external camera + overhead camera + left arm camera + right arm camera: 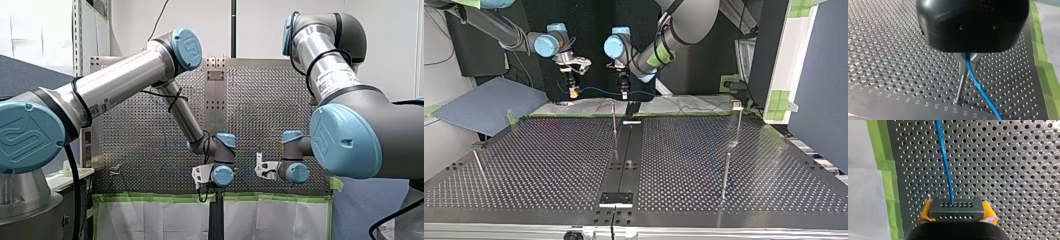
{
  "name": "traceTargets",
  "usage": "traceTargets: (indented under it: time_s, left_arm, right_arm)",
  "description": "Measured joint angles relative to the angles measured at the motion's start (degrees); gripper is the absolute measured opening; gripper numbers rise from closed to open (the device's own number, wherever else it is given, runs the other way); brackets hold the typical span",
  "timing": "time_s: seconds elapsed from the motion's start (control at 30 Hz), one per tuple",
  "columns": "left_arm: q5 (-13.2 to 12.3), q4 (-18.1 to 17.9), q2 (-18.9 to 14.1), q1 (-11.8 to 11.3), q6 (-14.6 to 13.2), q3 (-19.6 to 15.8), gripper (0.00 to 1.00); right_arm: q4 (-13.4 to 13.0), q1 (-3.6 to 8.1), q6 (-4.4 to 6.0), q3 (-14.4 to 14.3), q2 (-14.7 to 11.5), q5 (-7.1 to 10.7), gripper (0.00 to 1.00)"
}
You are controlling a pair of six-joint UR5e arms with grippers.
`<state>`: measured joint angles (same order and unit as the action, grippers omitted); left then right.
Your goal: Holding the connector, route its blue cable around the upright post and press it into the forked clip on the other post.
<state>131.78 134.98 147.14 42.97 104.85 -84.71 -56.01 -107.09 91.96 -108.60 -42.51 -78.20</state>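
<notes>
In the top view my right gripper (572, 91) hangs over the table's far edge, shut on the connector. In the right wrist view the connector (957, 213) is a dark block with rows of holes, held between yellow pads (925, 213). The blue cable (946, 162) leaves it and runs ahead over the plate. The cable (596, 90) sags across to my left gripper (624, 94), then trails on along the far edge. In the left wrist view my left gripper (967, 65) has its metal fingers shut on the cable (980, 90), above a thin upright post (960, 88). The forked clip (736, 104) tops a post at the far right.
The upright post (614, 119) stands just in front of my left gripper. Another thin post (726, 175) stands nearer the camera at the right and a leaning rod (480, 167) at the left. Green tape (885, 170) lines the perforated plate's edge. A black rail (624, 155) runs down the middle.
</notes>
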Motion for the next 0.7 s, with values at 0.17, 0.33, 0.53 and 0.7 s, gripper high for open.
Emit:
traceTargets:
  time_s: [0.17,0.33,0.53,0.7]
  left_arm:
    - [0.3,0.0,0.0,0.0,-0.1,0.0,0.00]
    - [0.8,-0.1,0.0,0.1,-0.5,0.0,0.00]
    - [0.2,-0.8,0.0,0.3,-1.4,0.0,0.00]
    - [-0.9,-2.0,0.0,0.4,-1.7,0.1,0.00]
  right_arm:
    - [0.0,0.14,0.00,0.0,0.0,-0.17,0.00]
    - [0.0,0.31,0.05,0.0,0.0,-0.24,0.00]
    - [0.0,0.51,0.17,0.2,0.0,-0.29,0.00]
    - [0.0,0.64,0.27,0.6,0.0,-0.29,0.00]
